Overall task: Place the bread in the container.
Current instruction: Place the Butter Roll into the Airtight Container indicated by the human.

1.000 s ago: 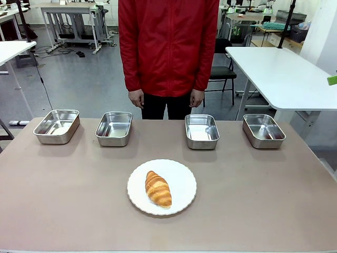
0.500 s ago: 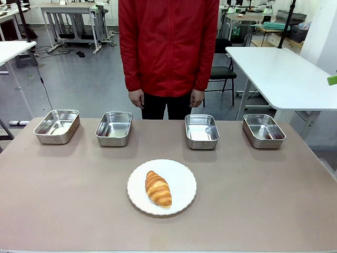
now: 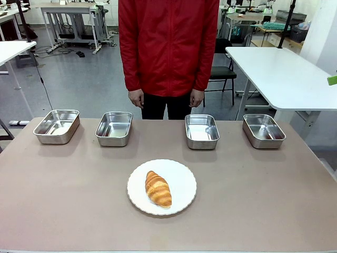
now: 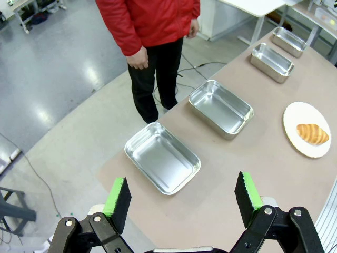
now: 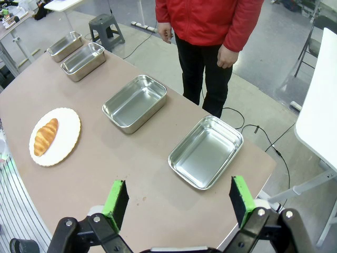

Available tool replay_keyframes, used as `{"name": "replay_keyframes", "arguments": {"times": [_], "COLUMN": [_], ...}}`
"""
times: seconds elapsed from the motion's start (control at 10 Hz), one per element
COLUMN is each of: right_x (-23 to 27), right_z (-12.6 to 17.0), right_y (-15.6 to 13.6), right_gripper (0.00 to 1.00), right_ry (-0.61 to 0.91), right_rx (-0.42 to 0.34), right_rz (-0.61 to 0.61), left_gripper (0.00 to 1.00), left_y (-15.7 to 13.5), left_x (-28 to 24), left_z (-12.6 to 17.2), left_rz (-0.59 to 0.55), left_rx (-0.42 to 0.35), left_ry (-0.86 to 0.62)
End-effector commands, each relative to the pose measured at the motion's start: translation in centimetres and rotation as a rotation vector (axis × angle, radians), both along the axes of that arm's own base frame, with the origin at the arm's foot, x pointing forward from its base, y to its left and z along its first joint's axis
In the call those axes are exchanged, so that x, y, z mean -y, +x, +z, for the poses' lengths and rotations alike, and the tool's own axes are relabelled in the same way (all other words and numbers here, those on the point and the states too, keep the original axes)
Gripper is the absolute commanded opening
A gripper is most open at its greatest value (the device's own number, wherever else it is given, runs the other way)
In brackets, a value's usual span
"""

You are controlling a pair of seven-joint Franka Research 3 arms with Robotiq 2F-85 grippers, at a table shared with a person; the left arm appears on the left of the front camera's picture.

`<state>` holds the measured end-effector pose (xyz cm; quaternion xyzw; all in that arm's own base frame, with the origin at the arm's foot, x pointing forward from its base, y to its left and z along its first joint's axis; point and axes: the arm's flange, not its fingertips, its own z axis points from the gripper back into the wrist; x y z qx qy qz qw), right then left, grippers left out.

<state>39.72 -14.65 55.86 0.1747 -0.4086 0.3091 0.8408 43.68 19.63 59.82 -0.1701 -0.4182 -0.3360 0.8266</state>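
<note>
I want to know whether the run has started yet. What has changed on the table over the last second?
Nothing visibly changed. The bread lies as before on the white plate. The four pans stand empty in the same row, and the person's hands stay down behind the far edge of the table.

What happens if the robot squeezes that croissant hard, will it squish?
The golden-brown ridged croissant looks puffy and flaky, so it probably squashes and sheds crumbs. It likely weighs little. Lying flat on the round white scallop-edged plate, it shouldn't roll.
</note>
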Motion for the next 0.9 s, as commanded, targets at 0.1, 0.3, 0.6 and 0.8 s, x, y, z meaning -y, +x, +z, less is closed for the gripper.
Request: {"name": "replay_keyframes", "arguments": {"times": [0.1, 0.3, 0.6, 0.8], "right_x": [-0.02, -0.02, -0.02, -0.02], "right_z": [0.12, 0.12, 0.12, 0.12], "right_y": [-0.06, -0.06, -0.06, -0.06], "right_gripper": [1.0, 1.0, 1.0, 1.0], "right_ry": [0.008, 0.008, 0.008, 0.008], "right_rx": [0.014, 0.014, 0.014, 0.014], "right_rz": [0.008, 0.008, 0.008, 0.008], "left_gripper": [1.0, 1.0, 1.0, 1.0], "left_y": [-0.1, -0.1, -0.1, -0.1], "left_x": [0.04, 0.04, 0.04, 0.04], "left_z": [0.0, 0.0, 0.0, 0.0], "left_rz": [-0.016, -0.016, -0.016, -0.016], "left_rx": [0.007, 0.007, 0.007, 0.007], "left_ry": [0.005, 0.005, 0.005, 0.005]}}
